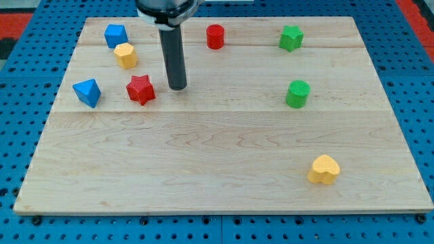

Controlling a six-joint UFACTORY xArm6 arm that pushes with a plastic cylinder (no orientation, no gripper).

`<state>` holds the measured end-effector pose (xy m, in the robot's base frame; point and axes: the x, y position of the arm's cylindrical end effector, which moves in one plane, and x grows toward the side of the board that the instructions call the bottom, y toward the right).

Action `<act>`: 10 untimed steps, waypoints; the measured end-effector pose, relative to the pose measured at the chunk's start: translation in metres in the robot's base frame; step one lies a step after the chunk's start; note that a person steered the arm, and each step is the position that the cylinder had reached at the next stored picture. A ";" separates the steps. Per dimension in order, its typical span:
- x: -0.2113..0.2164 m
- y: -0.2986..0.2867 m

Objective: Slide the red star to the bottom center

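Red star [141, 89] lies just left of my tip [177, 87].

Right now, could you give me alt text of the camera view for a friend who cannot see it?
My tip, the end of a dark rod, rests on a pale wooden board just right of the red star block. Around them lie two blue, two yellow and two green blocks and a red cylinder.
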<state>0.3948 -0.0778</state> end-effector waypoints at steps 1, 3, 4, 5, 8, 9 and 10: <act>-0.042 0.012; -0.067 -0.059; -0.044 -0.062; -0.009 -0.059; -0.024 -0.027; -0.022 -0.076; 0.026 -0.059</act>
<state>0.4206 -0.1364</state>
